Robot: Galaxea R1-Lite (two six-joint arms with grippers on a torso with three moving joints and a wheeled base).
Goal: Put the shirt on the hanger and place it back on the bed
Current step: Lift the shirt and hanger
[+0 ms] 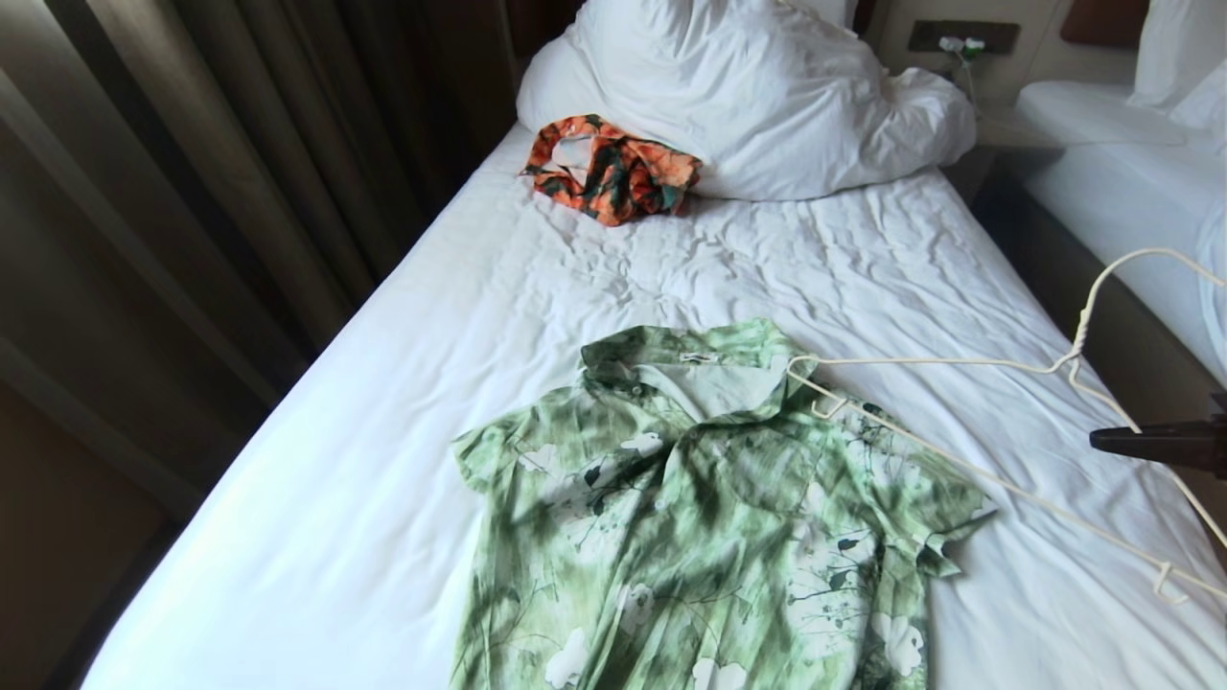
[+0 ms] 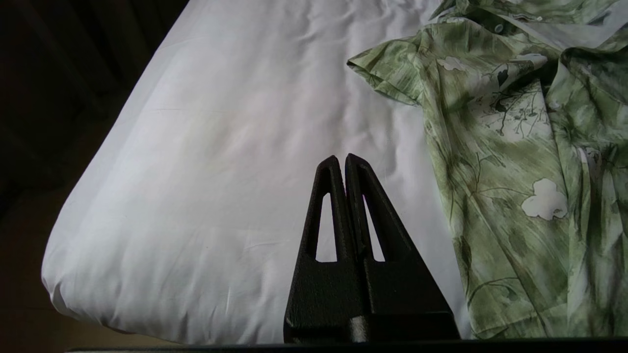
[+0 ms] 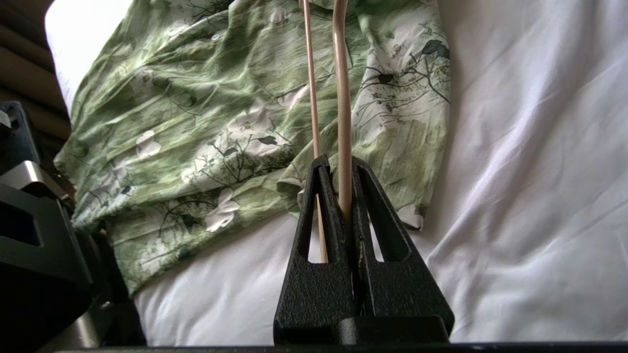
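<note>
The green-and-white floral shirt (image 1: pixel 709 508) lies flat, collar toward the pillows, on the bed (image 1: pixel 498 307) with its wrinkled white sheet. At the right edge of the head view my right gripper (image 1: pixel 1102 441) is shut on the thin cream hanger (image 1: pixel 959 362). The hanger is lifted off the sheet, one end reaching the shirt's collar and its hook curving up to the right. In the right wrist view the hanger (image 3: pixel 342 98) runs out from between the shut fingers of the right gripper (image 3: pixel 338 159), over the shirt (image 3: pixel 221 108). My left gripper (image 2: pixel 342 158) is shut and empty above bare sheet (image 2: pixel 221 147), beside the shirt's sleeve (image 2: pixel 515 147).
A crumpled orange-and-dark-green garment (image 1: pixel 613 168) sits against the white duvet and pillows (image 1: pixel 757 86) at the head of the bed. A second white bed (image 1: pixel 1122 172) stands to the right across a narrow dark gap. Dark curtains (image 1: pixel 192 192) line the left side.
</note>
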